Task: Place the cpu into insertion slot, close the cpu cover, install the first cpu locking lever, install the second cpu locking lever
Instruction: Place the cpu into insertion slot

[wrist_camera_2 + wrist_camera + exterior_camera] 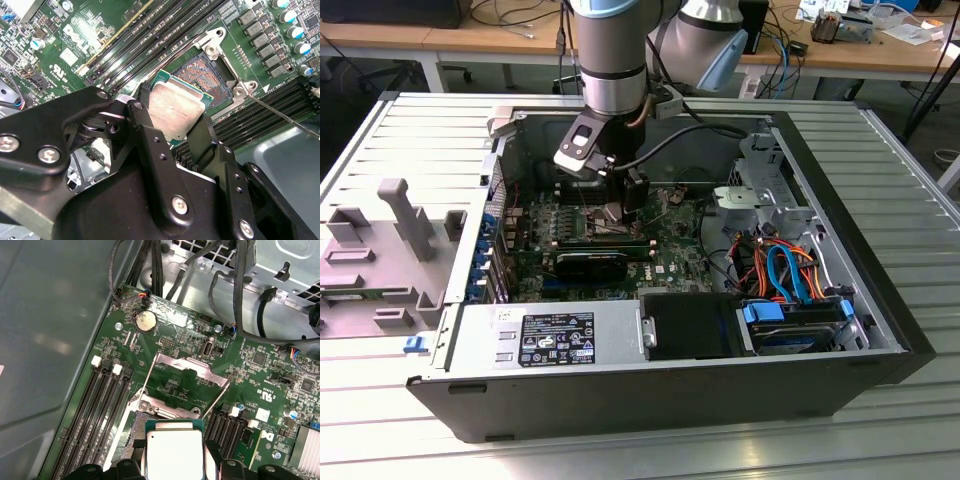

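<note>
Fingers: two fingers (150,135) of the gripper (172,120) are clamped on opposite edges of the one cpu (175,105).
Cpu: over the one insertion slot (212,80), overlapping its near rim.
Cover: one cpu cover (189,371), tilted up, socket centre uncovered.
Room: long memory slots (150,40) flank the socket on both sides.

Dull silver-grey cpu (176,107) edged green, black hand (172,119), green circuit board (165,325), silvery cpu cover (186,366)
</note>
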Robot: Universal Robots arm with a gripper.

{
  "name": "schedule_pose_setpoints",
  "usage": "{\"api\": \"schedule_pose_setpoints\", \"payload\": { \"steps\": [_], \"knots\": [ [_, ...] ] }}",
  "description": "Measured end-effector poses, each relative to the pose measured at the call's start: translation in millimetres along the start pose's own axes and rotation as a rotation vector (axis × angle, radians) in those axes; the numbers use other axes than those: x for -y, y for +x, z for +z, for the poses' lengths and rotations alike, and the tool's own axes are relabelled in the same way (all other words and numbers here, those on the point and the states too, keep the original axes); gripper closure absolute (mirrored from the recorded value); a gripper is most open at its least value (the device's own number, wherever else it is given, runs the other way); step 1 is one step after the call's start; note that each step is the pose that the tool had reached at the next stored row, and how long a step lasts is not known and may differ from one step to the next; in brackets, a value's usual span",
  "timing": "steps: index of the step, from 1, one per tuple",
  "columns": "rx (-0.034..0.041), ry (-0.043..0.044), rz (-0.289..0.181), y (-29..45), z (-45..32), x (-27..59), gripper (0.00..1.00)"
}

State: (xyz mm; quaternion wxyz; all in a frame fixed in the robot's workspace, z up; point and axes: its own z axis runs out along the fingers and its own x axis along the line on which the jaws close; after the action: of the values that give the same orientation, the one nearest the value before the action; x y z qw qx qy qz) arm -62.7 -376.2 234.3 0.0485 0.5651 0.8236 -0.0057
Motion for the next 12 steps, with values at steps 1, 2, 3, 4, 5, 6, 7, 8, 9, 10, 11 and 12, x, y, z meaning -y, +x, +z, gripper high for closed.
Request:
{"api": "schedule_pose_setpoints", "payload": {
  "steps": [1,2,3,4,5,6,7,8,9,10,11,12],
  "knots": [
    [0.0001,0.0001,0.001,0.0,0.0,0.0,0.46],
    [0.0001,0.0001,0.001,0.0,0.1,0.0,0.46],
    [0.0002,0.0002,0.002,0.0,0.1,0.0,0.46],
    [0.0003,0.0004,0.004,0.0,0.2,0.0,0.46],
    [0.0004,0.0005,0.005,0.0,0.2,0.0,0.46],
    [0.0004,0.0006,0.006,0.0,0.3,0.0,0.46],
    [0.0003,0.0006,0.006,0.0,0.3,0.0,0.46],
    [0.0004,0.0006,0.007,0.0,0.3,0.0,0.46],
    [0.0004,0.0006,0.007,0.0,0.3,0.0,0.46],
    [0.0004,0.0007,0.008,0.0,0.4,0.0,0.46],
    [0.0005,0.0007,0.008,0.0,0.4,0.0,0.46],
    [0.0005,0.0008,0.009,0.0,0.4,0.0,0.46]
  ]
}}
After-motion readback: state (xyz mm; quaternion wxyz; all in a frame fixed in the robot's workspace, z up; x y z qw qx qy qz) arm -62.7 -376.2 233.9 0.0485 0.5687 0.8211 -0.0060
